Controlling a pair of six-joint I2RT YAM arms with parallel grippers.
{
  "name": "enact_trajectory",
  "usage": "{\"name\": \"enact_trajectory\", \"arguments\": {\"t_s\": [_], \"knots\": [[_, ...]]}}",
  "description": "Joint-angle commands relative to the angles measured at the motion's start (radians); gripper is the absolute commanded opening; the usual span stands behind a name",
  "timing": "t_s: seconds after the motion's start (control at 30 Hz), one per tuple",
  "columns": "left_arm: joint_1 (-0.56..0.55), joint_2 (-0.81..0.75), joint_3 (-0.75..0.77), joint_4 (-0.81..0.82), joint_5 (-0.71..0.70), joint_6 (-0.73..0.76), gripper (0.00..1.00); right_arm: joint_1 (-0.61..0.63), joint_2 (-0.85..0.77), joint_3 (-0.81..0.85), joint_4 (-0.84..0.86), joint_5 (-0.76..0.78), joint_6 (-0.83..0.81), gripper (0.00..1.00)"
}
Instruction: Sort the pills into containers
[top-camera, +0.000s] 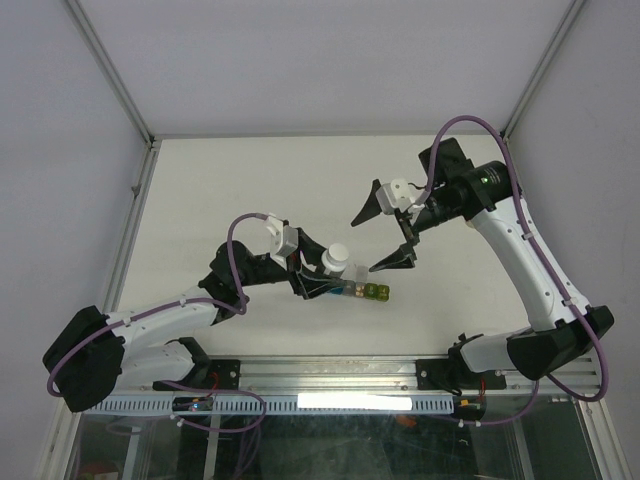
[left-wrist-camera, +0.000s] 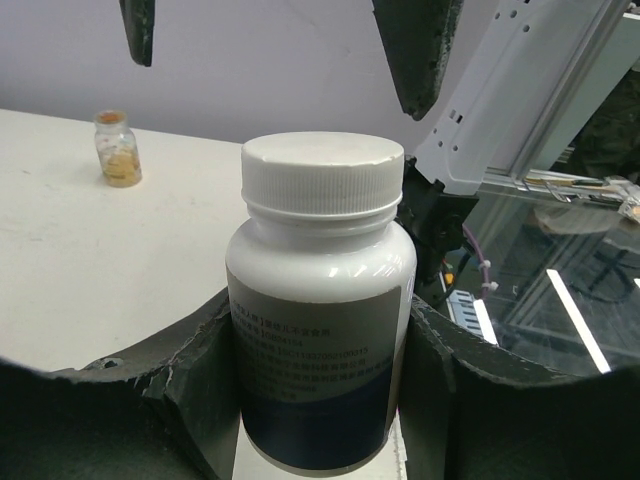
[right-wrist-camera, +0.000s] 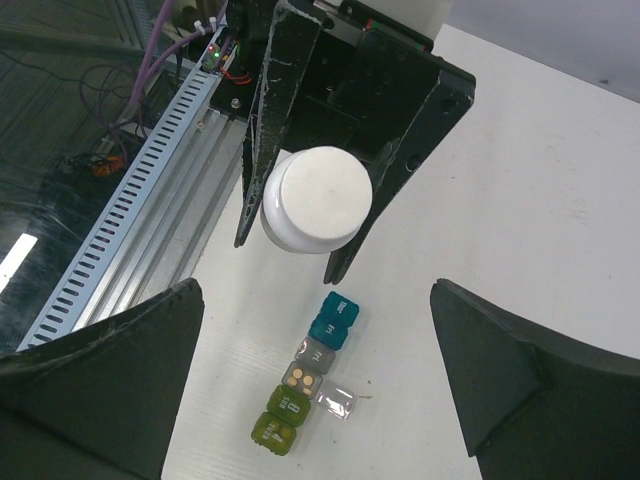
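Two hands: left hand (top-camera: 318, 280) clenched on bottle (left-wrist-camera: 320, 330), right hand (top-camera: 365, 245) spread empty above; containers (right-wrist-camera: 305, 375) sit on table (right-wrist-camera: 520, 200) just beside bottle, probably light stiff plastic, likely to skid, pinch across sides

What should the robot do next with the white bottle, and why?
Probably lower the open right jaws onto the white cap to twist it off. The left jaws hold the bottle upright, its cap is on, and the pill containers wait beside it.

Glossy plastic bottle (right-wrist-camera: 318, 195), containers (right-wrist-camera: 303, 378) — matt table (right-wrist-camera: 520, 200)
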Motion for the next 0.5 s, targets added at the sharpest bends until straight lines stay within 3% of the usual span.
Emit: {"name": "enact_trajectory", "arguments": {"t_s": [0.0,0.2,0.47], "knots": [[0.020,0.019,0.070,-0.014,0.082,-0.045,0.00,0.000,0.002,0.050,-0.092,-0.035,-0.137,0.99],[0.021,0.048,0.122,-0.079,0.126,-0.079,0.00,0.002,-0.005,0.028,-0.106,-0.032,-0.179,0.98],[0.021,0.094,0.176,-0.131,0.171,-0.101,0.00,0.043,0.005,0.020,-0.040,-0.010,-0.103,0.85]]}}
